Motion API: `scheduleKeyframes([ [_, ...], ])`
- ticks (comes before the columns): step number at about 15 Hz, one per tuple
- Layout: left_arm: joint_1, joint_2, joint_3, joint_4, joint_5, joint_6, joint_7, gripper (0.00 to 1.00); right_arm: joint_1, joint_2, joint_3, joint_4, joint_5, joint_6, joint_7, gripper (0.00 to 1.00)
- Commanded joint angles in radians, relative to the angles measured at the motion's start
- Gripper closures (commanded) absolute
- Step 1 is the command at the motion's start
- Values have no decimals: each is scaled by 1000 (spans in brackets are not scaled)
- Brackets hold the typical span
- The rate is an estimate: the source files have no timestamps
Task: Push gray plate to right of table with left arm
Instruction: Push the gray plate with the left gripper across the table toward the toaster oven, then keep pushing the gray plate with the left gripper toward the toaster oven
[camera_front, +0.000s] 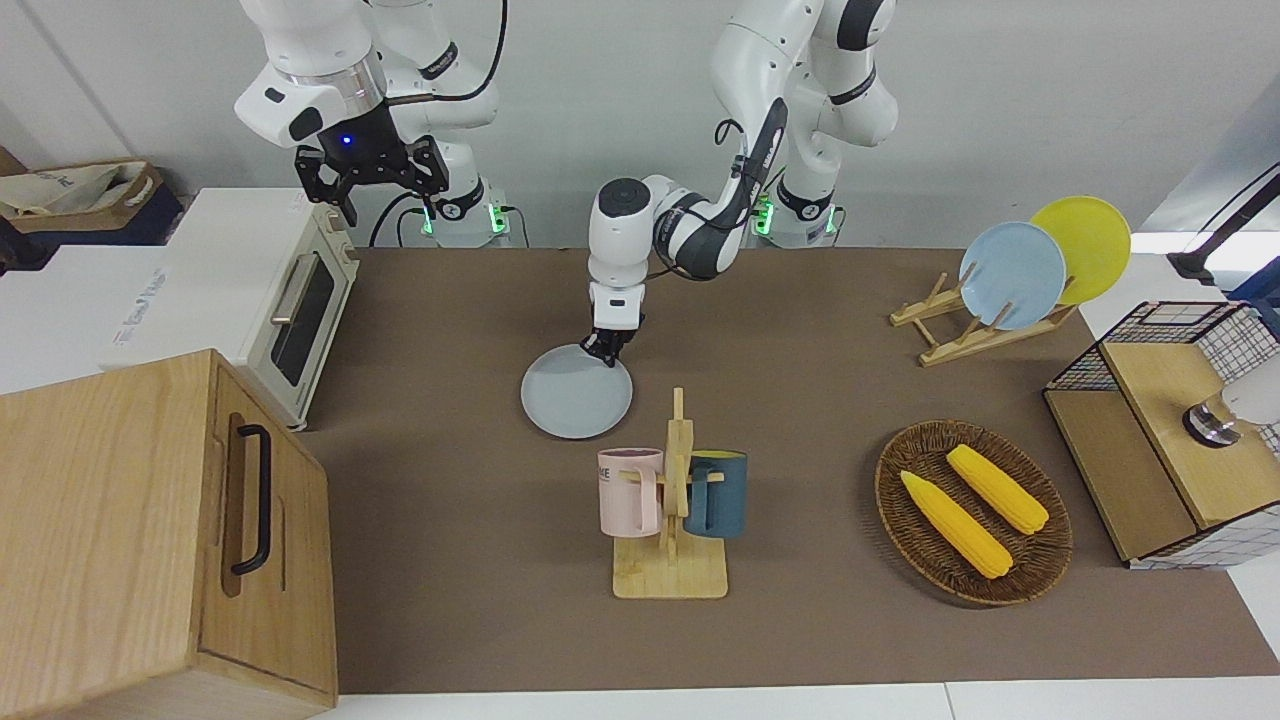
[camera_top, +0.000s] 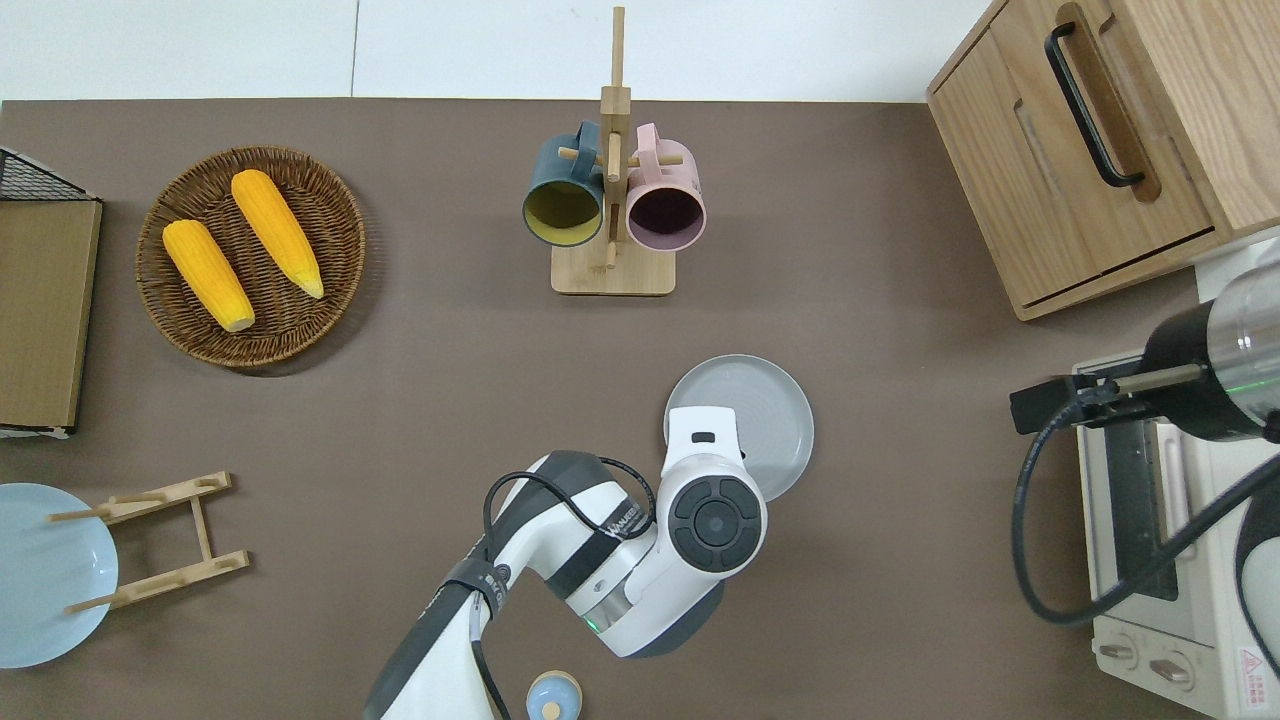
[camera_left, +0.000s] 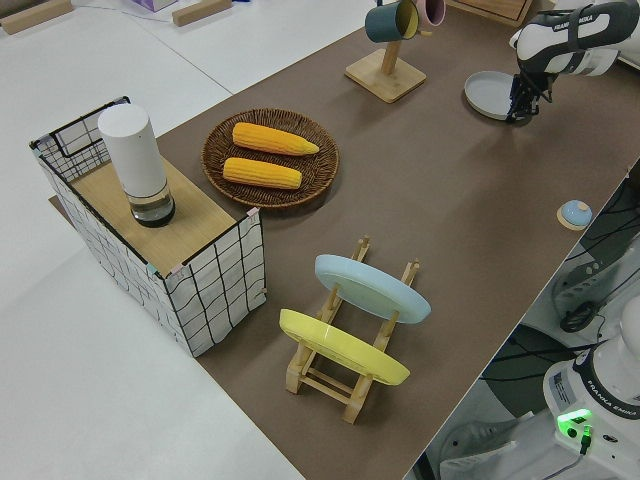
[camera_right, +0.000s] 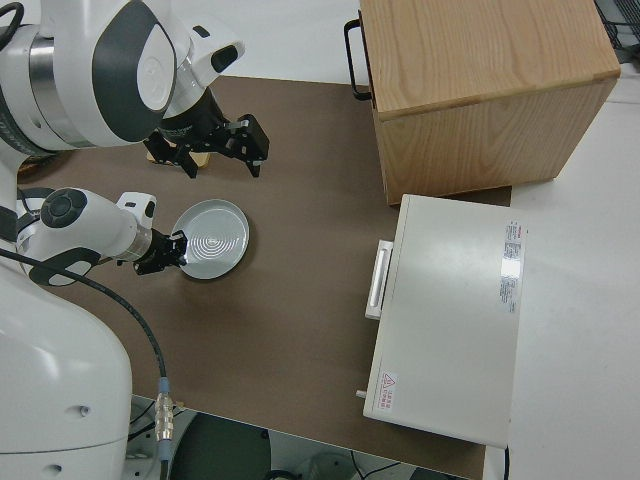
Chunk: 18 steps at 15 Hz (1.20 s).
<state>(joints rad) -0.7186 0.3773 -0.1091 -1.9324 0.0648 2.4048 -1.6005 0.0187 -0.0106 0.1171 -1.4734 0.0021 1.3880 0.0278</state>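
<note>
The gray plate (camera_front: 576, 398) (camera_top: 752, 412) lies flat on the brown table (camera_front: 440, 480), nearer to the robots than the mug rack and a little toward the right arm's end. My left gripper (camera_front: 604, 349) (camera_right: 172, 252) is down at table height, shut, its fingertips against the plate's rim on the edge nearest the robots and toward the left arm's end. In the overhead view the wrist hides the fingers and part of the plate. My right gripper (camera_front: 372, 188) is parked, open.
A wooden mug rack (camera_front: 672, 500) holds a pink and a dark teal mug. A wicker basket (camera_front: 972, 510) of corn, a plate stand (camera_front: 985, 320) and a wire box (camera_front: 1170, 430) stand at the left arm's end. A toaster oven (camera_front: 290, 300) and wooden cabinet (camera_front: 150, 540) fill the right arm's end.
</note>
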Motion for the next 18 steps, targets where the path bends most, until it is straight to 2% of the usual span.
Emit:
scheduleKeyframes([
  [1,-65,63,8,50,24,-29,-59,1000,-20,-6,15,4,10,-12,1,17],
  [6,-122,138,8,159,50,-48,-147,1000,-20,-6,13,4,10,-12,0,17],
  [10,-168,230,9,311,50,-124,-188,1000,-20,-6,15,4,10,-12,0,17],
  [17,-199,244,11,342,52,-133,-202,1000,-20,-6,15,4,10,-12,1,17],
  [18,-199,242,11,343,64,-133,-200,901,-20,-6,15,4,10,-12,1,17],
])
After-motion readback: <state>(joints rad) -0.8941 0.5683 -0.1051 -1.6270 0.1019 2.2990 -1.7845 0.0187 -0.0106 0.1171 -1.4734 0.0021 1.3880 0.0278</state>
